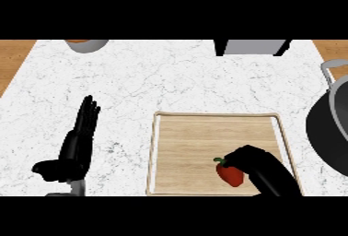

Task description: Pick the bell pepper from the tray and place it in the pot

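White marble-patterned counter top (170, 78) fills the head view, with strips of brown wood showing at its far left and far right corners. A pale wooden tray with a raised rim (216, 114) sits near the view's lower middle and serves as the landmark.

On the tray's near right part lies the small red bell pepper with a green stem (229, 174). The right hand (253, 159) comes over the tray's near right corner and touches the pepper's right side; its fingers appear curled toward the pepper, though whether they already close round it cannot be told. The step in hand looks like the grasp. Next, the hand would need to close on the pepper, lift it above the tray's rim and carry it right to the large dark pot with a grey metal handle (329, 126), which stands just right of the tray, partly cut by the view's edge.

Left of the tray, the left hand (78, 143) rests with straight fingers pressed together, pointing away. Beyond the tray stand a grey bowl-like vessel with orange contents (86, 44) and a grey box-shaped object (253, 47). Neither lies between tray and pot; only the pot's wall must be cleared.
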### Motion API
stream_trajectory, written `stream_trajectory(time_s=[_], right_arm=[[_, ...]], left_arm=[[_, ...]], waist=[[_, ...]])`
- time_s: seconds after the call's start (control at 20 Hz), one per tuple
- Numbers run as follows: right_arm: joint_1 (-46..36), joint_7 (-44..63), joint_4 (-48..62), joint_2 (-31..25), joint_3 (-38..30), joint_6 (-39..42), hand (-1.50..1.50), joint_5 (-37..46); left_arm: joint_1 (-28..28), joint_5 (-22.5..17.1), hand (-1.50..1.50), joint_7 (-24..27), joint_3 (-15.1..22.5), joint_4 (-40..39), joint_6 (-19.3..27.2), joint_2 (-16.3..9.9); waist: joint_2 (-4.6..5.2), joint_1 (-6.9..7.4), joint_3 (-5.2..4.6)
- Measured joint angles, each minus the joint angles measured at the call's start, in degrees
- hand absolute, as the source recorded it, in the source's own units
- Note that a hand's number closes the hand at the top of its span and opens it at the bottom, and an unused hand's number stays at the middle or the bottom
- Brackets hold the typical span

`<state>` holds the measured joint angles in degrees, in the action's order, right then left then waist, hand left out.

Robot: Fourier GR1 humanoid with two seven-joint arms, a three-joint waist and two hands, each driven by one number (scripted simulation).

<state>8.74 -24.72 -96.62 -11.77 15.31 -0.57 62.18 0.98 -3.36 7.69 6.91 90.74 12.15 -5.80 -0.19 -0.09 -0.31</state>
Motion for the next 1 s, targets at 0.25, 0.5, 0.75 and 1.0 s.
stream_trajectory(time_s=[0.25,0.5,0.75,1.0], right_arm=[[-1.02,-2.88,1.17,0.41,-1.57,-3.21,1.50,-0.69],[0.04,-4.34,0.03,1.45,-1.49,-6.55,1.50,-0.28],[-4.27,12.30,4.79,5.41,-15.38,-7.15,1.50,-1.55],[-7.56,29.75,8.58,7.49,-28.11,-9.29,1.50,-1.03]], left_arm=[[-0.86,0.27,0.00,1.19,-0.98,-1.86,-0.94,0.71],[-1.65,0.77,0.00,-0.17,-1.81,-1.03,-1.07,0.85],[-1.44,0.31,0.00,-0.13,-2.11,-0.20,-1.49,0.54],[-1.59,0.42,0.00,0.32,-2.27,0.26,-1.30,0.52]], waist=[[-0.01,-0.04,0.07],[-0.13,-0.11,-0.05],[1.28,-0.42,0.07],[2.71,-0.62,-0.08]])
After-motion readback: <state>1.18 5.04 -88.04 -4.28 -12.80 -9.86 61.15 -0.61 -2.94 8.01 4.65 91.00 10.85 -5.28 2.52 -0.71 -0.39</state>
